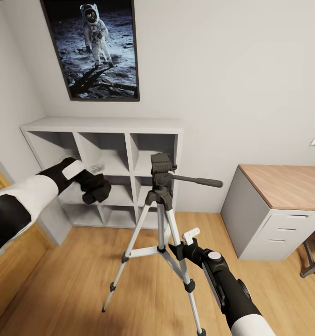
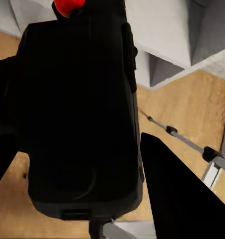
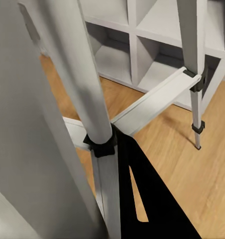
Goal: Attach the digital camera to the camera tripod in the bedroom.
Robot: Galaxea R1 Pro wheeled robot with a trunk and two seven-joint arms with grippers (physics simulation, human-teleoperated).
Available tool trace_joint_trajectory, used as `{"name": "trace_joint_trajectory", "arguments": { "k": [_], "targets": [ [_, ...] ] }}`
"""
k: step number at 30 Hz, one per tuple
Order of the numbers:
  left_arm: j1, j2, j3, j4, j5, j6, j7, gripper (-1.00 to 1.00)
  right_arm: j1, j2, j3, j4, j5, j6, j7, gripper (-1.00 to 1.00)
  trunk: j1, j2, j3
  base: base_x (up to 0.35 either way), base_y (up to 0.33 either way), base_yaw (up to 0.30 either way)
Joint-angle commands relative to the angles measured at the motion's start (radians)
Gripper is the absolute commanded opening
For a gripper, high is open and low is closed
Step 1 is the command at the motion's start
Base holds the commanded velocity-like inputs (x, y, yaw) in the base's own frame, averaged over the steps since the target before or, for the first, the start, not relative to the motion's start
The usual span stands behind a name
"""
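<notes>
While the left gripper point(image 1: 96, 187) hangs in front of the white cube shelf point(image 1: 106, 126) with the digital camera point(image 2: 80, 114) clamped between its fingers, the camera tripod point(image 1: 161, 219) stands on the plank floor just to its right, black head point(image 1: 160, 165) at about the same height and the pan handle point(image 1: 197, 181) sticking out toward the desk point(image 1: 288, 186). From the left wrist view the camera is a big black block with its red button point(image 2: 68, 6) at the far end, and a silver tripod leg shows past it on the floor, so the payload is secure and close to where it needs to go. Over on the other side, the right gripper point(image 1: 191, 239) sits low by the tripod legs; its wrist view looks straight at a leg and the cross brace point(image 3: 152, 99), and I cannot tell whether it is spread or closed. Now the job, as I read it, is the carry across to the head. Best way to play it: lift the camera a touch above the mounting plate, bring it sideways until it is centred over the head, then lower straight down with its base level. Come in from the shelf side, away from that pan handle, because a knock there could swing or tip the whole stand. Keep the right arm steady with the leg between its fingers, to brace the stand.
</notes>
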Motion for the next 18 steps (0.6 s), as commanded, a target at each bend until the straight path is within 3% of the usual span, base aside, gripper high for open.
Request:
{"name": "trace_joint_trajectory", "arguments": {
  "k": [1,7,14,17,18],
  "targets": [
    [-0.009,0.002,-0.021,-0.020,-0.009,0.009,0.014,-1.00,-0.001,0.000,-0.001,-0.002,0.012,0.003,0.005,-1.00,0.001,-0.002,-0.002,0.000,0.000,0.000],
    [-0.128,0.002,-0.019,-0.206,-0.009,0.078,0.141,-1.00,-0.001,0.000,-0.001,0.004,0.011,0.003,0.005,-1.00,0.001,-0.002,-0.002,0.000,0.000,0.000],
    [-0.156,0.022,-0.008,-0.417,-0.009,0.089,0.337,-1.00,-0.001,0.000,-0.001,0.016,0.013,0.002,0.005,-1.00,0.001,-0.002,-0.002,0.000,0.000,0.000],
    [-0.159,0.026,0.064,-0.499,-0.009,0.086,0.399,-1.00,-0.001,0.000,-0.001,0.017,0.013,0.002,0.005,-1.00,0.001,-0.002,-0.002,0.000,0.000,0.000],
    [-0.159,0.028,0.119,-0.531,-0.009,0.086,0.417,-1.00,-0.001,0.000,-0.001,0.017,0.013,0.002,0.005,-1.00,0.001,-0.002,-0.002,0.000,0.000,0.000]
  ]
}}
